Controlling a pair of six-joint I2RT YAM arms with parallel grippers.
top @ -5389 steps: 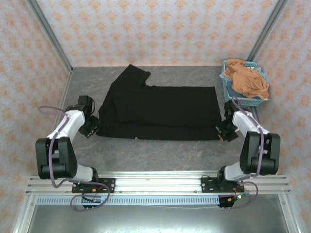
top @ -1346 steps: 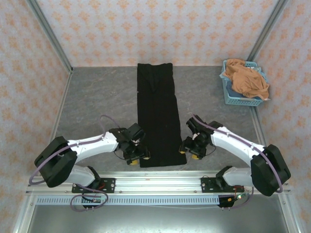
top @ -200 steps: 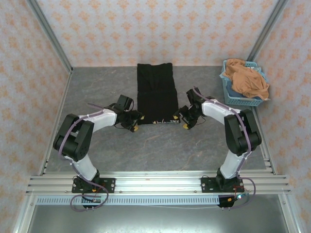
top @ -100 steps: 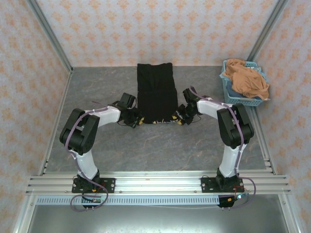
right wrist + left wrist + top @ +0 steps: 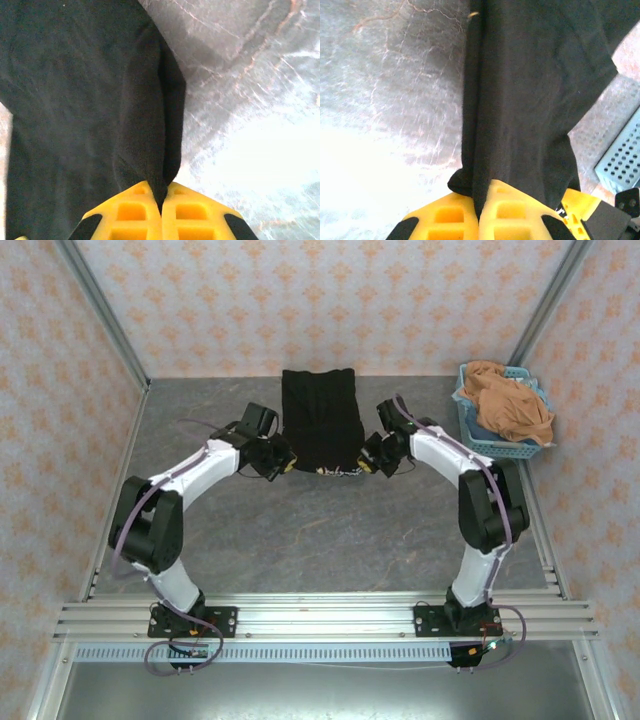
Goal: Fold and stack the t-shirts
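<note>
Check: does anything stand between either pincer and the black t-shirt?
Nothing visible does. The left pincer and the right pincer are each shut directly on the black t-shirt, one at each end of its near edge, with fabric pinched in both.

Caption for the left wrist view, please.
Left tool shut on an edge of the folded black t-shirt, grey table alongside.

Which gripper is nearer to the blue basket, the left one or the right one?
Right. The right gripper grips the black shirt on the side facing the basket; the left gripper grips its opposite side, farther away.
</note>
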